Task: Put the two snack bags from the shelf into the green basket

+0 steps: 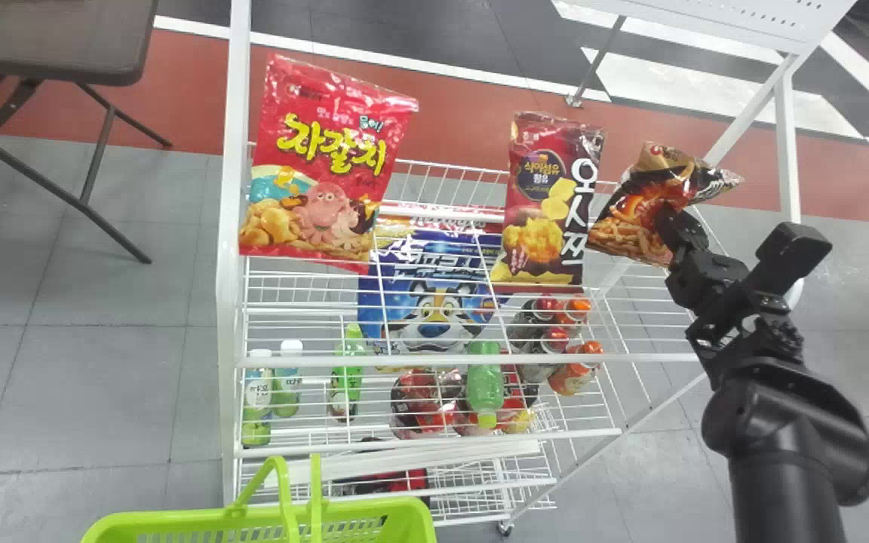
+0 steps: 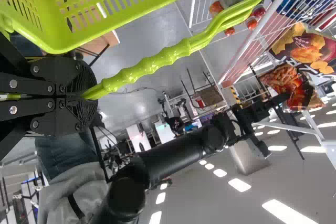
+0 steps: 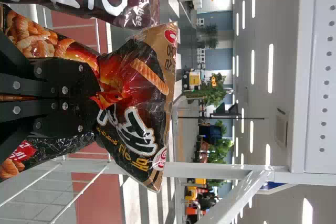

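Right up front, it's the green basket [image 1: 359, 520], at the bottom edge of the head view, and the left gripper [image 2: 86, 95] has its handle [image 2: 152, 66] pinched between its fingers! Out on the robot's right, the right gripper [image 1: 664, 219] is clamped around the middle of the black-and-orange snack bag [image 1: 631, 207], the wrapping bunched up and creased right at the fingertips, the top flaring out beyond them. It's at the right end of the white shelf [image 1: 419, 360], well apart from the basket, though whether its bottom edge touches the wires, I can't tell. Just beside it, upright, the maroon snack bag [image 1: 544, 204]; and further to the left stands the big red snack bag [image 1: 321, 166] with the pink octopus on the front. Down beneath the upper wires there's a blue bag [image 1: 434, 294] with a tiger's face, orange-capped bottles [image 1: 574, 369] on its right, a green bottle [image 1: 484, 385] nearer the front and white-capped bottles [image 1: 259, 392] away to the left. And off beyond the shelf, over on the far left, a dark folding table [image 1: 65, 45] above the grey floor [image 1: 87, 302]!
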Available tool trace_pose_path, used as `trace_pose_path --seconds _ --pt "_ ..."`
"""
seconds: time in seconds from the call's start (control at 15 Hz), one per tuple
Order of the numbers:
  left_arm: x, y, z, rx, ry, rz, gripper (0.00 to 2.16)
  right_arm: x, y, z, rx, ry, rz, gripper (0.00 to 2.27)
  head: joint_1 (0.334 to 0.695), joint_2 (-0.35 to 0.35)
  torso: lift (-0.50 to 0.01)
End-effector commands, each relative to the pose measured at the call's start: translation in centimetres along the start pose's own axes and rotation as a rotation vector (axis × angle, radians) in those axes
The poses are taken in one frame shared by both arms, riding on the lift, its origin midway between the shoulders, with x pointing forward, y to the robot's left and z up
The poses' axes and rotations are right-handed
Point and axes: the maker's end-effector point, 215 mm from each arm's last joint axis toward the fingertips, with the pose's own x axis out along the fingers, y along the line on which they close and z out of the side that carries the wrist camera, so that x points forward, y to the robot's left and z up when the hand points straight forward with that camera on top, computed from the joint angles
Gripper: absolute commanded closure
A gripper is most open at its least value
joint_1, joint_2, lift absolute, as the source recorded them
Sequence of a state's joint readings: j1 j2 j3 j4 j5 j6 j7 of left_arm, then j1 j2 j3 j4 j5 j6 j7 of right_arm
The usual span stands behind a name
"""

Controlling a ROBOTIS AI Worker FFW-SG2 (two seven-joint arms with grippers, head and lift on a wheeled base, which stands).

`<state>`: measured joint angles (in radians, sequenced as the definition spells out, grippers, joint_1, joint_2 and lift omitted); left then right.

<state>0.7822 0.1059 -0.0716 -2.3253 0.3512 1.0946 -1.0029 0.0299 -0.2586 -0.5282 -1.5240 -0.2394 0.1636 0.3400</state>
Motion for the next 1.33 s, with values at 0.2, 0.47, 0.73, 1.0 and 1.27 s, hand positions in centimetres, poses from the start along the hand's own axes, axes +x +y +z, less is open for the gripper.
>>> trace_pose_path --seconds 0.2,0.47,0.73,1.0,1.27 --pt "0.0 -0.1 0.0 0.000 0.000 -0.004 2.14 -5.9 3.1 3.6 0.031 0.024 0.020 2.20 0.695 -0.350 -0.008" --pt "0.1 -0.2 0.0 0.001 -0.001 -0.007 2.14 -13.0 8.0 1.8 0.191 0.221 0.131 2.20 0.695 -0.350 -0.008" --pt "0.5 -0.5 0.0 0.007 -0.003 -0.015 2.14 -20.8 13.0 -4.7 0.381 0.572 0.249 2.20 0.695 -0.350 -0.008" --pt "0.9 -0.8 -0.1 0.013 0.000 -0.020 2.14 -26.6 18.5 -8.0 0.476 0.785 0.379 2.20 0.695 -0.350 -0.008" --pt "1.3 -1.1 -0.2 0.020 0.005 -0.029 2.14 -28.9 23.8 -10.3 0.468 0.876 0.486 2.20 0.695 -0.350 -0.008"
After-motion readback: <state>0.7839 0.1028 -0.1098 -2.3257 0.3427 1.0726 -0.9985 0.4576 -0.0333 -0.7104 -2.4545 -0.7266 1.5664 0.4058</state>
